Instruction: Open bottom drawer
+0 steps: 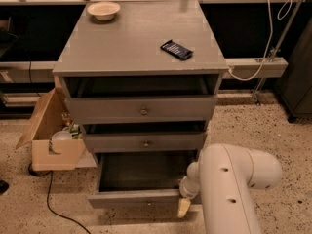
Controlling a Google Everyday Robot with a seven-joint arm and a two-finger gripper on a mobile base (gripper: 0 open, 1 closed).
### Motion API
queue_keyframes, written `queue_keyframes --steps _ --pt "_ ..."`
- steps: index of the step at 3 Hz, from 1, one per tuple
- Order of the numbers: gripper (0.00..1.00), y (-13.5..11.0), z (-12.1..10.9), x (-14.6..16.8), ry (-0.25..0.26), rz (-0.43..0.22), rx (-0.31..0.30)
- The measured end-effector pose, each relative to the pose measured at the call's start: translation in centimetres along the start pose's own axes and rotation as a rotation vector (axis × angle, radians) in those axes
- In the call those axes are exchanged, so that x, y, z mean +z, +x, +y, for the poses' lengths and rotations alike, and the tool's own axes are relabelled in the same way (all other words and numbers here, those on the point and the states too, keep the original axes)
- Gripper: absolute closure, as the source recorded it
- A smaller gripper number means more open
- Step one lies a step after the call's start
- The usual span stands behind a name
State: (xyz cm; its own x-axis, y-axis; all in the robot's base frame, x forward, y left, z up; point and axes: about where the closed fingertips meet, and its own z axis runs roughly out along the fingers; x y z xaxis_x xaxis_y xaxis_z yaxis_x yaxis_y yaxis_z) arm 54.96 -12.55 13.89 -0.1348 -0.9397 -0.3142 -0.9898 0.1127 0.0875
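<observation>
The grey cabinet [136, 48] has three drawers, each pulled out some way. The bottom drawer [134, 198] sticks out the furthest, and its dark inside [141, 172] shows from above. Its front panel is seen at a slant from above, with its knob low near the bottom edge. My gripper [184, 206] hangs from the white arm [234, 189] at the right end of the bottom drawer's front panel, close to the floor. The middle drawer [145, 142] and the top drawer [142, 109] each show a small round knob.
A beige bowl [103, 9] and a dark phone-like object [176, 49] lie on the cabinet top. An open cardboard box [53, 140] with a cup stands at the left. A black cable [53, 206] runs over the speckled floor. A white cable [258, 57] hangs at the right.
</observation>
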Motion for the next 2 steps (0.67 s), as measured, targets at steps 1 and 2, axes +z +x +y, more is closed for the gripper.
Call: queue_keyframes --steps 1,2 --pt "0.26 1.4 1.89 0.46 -0.04 -0.02 0.025" --pt "0.5 1.34 1.89 0.35 -0.04 -0.02 0.025"
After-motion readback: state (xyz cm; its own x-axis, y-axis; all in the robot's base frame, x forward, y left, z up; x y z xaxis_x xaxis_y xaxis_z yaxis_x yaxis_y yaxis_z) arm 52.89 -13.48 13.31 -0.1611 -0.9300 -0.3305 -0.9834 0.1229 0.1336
